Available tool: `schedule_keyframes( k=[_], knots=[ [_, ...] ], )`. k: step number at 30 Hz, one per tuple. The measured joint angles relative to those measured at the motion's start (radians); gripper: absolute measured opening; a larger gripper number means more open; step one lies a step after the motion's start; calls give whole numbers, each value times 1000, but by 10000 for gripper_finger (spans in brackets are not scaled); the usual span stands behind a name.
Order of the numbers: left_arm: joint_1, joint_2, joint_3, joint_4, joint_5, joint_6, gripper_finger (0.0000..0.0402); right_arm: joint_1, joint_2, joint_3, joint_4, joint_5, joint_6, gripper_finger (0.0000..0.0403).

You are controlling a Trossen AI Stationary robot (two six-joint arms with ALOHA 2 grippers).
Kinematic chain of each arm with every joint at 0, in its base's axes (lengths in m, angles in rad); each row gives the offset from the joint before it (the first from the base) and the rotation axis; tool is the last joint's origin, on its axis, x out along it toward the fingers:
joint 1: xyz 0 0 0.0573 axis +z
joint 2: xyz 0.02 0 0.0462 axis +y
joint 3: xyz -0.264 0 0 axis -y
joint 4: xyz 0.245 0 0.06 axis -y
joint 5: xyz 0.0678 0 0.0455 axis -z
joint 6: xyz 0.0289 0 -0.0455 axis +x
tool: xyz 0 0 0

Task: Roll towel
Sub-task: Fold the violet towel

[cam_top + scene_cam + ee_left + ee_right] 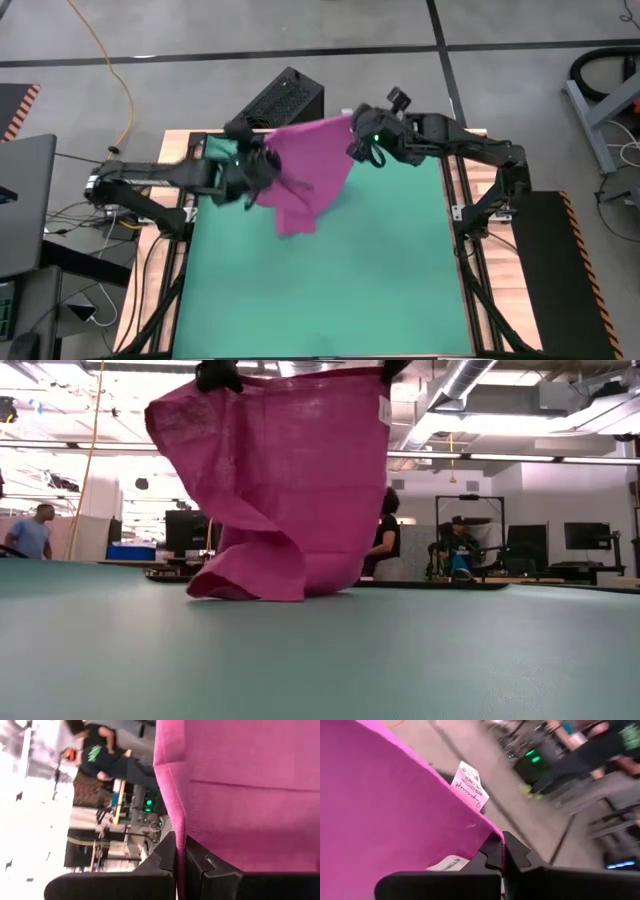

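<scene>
The magenta towel (305,170) hangs spread between my two grippers above the far part of the green mat (330,290). My left gripper (258,160) is shut on its upper left corner and my right gripper (355,140) on its upper right corner. In the low view the towel (290,470) droops from both grippers at the picture's top, and its lower end (250,585) lies bunched on the mat. A white tag (469,785) sticks out from the towel's edge near the right gripper. My left gripper pinches the towel's upper left corner at its side edge (179,832) between its two fingers (167,857). The towel hangs below, slack, with its lower end on the mat. My right gripper pinches the upper right corner (496,836) between its two fingers (517,852), close to the white tag. The top edge (300,372) runs nearly straight between the two holds.
A black box (285,98) stands beyond the mat's far edge. The mat lies between wooden table rails (462,200). People (30,535) and desks with monitors show in the room behind the table.
</scene>
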Motion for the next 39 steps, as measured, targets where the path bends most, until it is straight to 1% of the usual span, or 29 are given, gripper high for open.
schedule_keyframes(
  k=[2, 4, 7, 9, 11, 12, 14, 17, 20, 23, 25, 26, 28, 31, 35, 37, 39],
  knots=[
    [67, -35, 0, 129, 61, 176, 0, -26, 0, 0, 74, 65, -74, 9],
    [120, -62, 0, 265, 92, 362, 0, -50, -1, 0, 135, 133, -145, 9],
    [172, -83, 0, 460, 83, 631, 0, -72, -1, 0, 196, 195, -220, 9],
    [183, -91, 0, 558, 51, 765, 0, -76, -6, 0, 202, 212, -234, 9],
    [181, -96, 0, 622, 17, 848, 0, -67, -10, 0, 186, 222, -235, 9],
    [174, -100, 0, 621, 0, 871, 0, -57, -14, 0, 173, 226, -232, 8],
    [149, -102, 0, 609, -31, 850, 0, -32, -22, 0, 144, 227, -208, 8],
    [98, -103, 0, 495, -85, 714, 0, 20, -30, 0, 59, 229, -142, 8],
    [27, -102, 0, 268, -129, 515, 0, 88, -31, 0, -116, 219, 28, 8],
    [-64, -96, 0, -13, -144, 236, 0, 163, -24, 0, -352, 132, 277, 8],
    [-136, -96, 0, -171, -117, 6, 0, 217, -12, -4, -484, 73, 435, 8],
    [-172, -97, 0, -236, -83, -106, 0, 251, -9, -16, -534, 48, 503, 8],
    [-242, -97, 0, -336, 28, -314, 0, 313, -9, -66, -536, -14, 573, 8],
    [-325, -97, 0, -416, 254, -572, 0, 397, -12, -129, -526, -121, 646, 8],
    [-388, -98, -41, -406, 574, -820, 0, 498, -10, -225, -520, -142, 788, 8],
    [-418, -97, -84, -381, 682, -922, 0, 541, -8, -271, -503, -160, 858, 8],
    [-447, -97, -140, -342, 756, -999, 0, 585, -8, -310, -487, -188, 919, 8]
  ],
)
